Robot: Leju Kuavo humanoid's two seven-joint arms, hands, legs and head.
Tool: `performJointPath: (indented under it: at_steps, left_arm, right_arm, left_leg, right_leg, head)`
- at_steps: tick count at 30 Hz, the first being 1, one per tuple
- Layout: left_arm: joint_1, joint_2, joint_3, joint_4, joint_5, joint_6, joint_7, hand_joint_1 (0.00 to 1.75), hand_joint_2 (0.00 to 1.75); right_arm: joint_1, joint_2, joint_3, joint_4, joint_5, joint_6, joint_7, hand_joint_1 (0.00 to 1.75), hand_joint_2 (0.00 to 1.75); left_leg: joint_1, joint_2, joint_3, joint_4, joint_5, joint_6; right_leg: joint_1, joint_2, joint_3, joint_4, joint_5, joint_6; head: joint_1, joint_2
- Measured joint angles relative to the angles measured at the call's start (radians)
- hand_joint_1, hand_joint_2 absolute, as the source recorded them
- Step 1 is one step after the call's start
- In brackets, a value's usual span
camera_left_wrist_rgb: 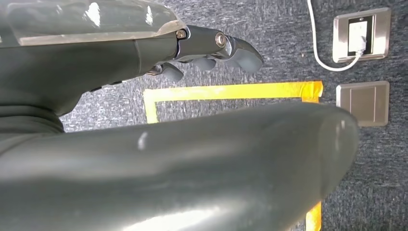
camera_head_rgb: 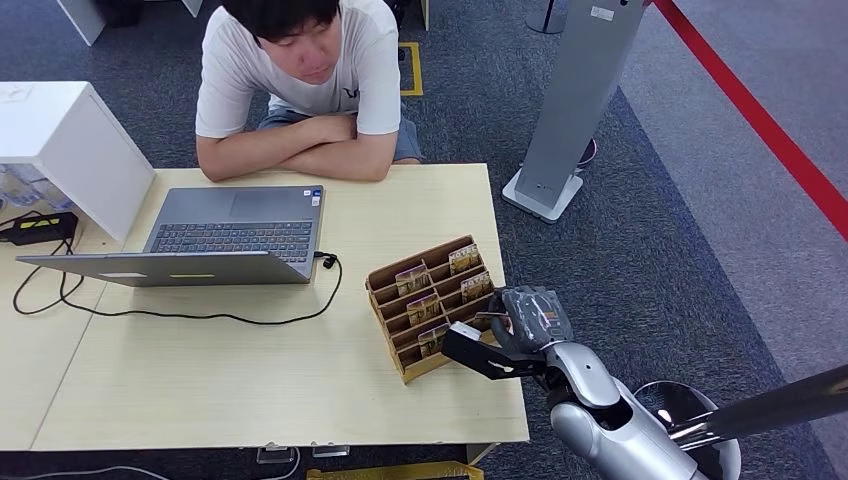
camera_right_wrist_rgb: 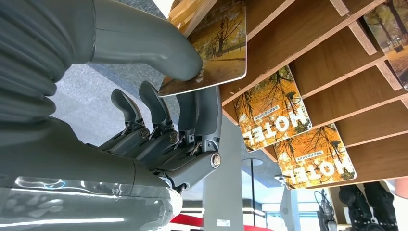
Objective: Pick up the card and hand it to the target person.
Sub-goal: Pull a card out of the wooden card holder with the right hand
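Note:
A wooden stepped card rack [camera_head_rgb: 407, 309] stands near the table's right edge and holds several orange hotel cards [camera_head_rgb: 411, 279]. My right hand [camera_head_rgb: 528, 320] is at the rack's right side. In the right wrist view its thumb [camera_right_wrist_rgb: 159, 50] presses on one hotel card [camera_right_wrist_rgb: 217, 50] from one face while the fingers [camera_right_wrist_rgb: 202, 115] back it from the other, so the card is pinched. Other cards [camera_right_wrist_rgb: 275, 108] sit in the rack's slots [camera_right_wrist_rgb: 332, 62]. My left hand [camera_left_wrist_rgb: 211, 48] hangs over the carpet with fingers loosely curled and nothing in it. A person [camera_head_rgb: 300, 80] sits across the table with arms folded.
An open grey laptop [camera_head_rgb: 215, 240] with a black cable [camera_head_rgb: 200, 315] lies on the table's left half. A white box [camera_head_rgb: 70, 150] stands at the far left. A grey kiosk stand [camera_head_rgb: 570, 110] rises right of the table, beside a red barrier belt [camera_head_rgb: 770, 130].

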Motion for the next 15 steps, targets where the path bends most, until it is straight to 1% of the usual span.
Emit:
performJointPath:
  at_steps: [8,15]
  left_arm:
    - [0.000,0.000,0.000,0.000,0.000,0.005,-0.002,0.00,0.00]
    - [0.001,0.000,0.000,0.000,0.002,0.006,-0.002,0.00,0.00]
  right_arm:
    - [-0.010,-0.004,-0.001,-0.052,0.039,-0.017,0.007,1.48,1.75]
    - [-0.058,-0.028,-0.029,-0.224,0.090,-0.092,0.028,1.48,1.75]
  left_leg:
    - [0.000,0.000,0.000,0.000,0.000,0.000]
    - [0.000,0.000,0.000,0.000,0.000,0.000]
  right_leg:
    - [0.000,0.000,0.000,0.000,0.000,0.000]
    - [0.000,0.000,0.000,0.000,0.000,0.000]
  head:
    - [0.000,0.000]
    - [0.000,0.000]
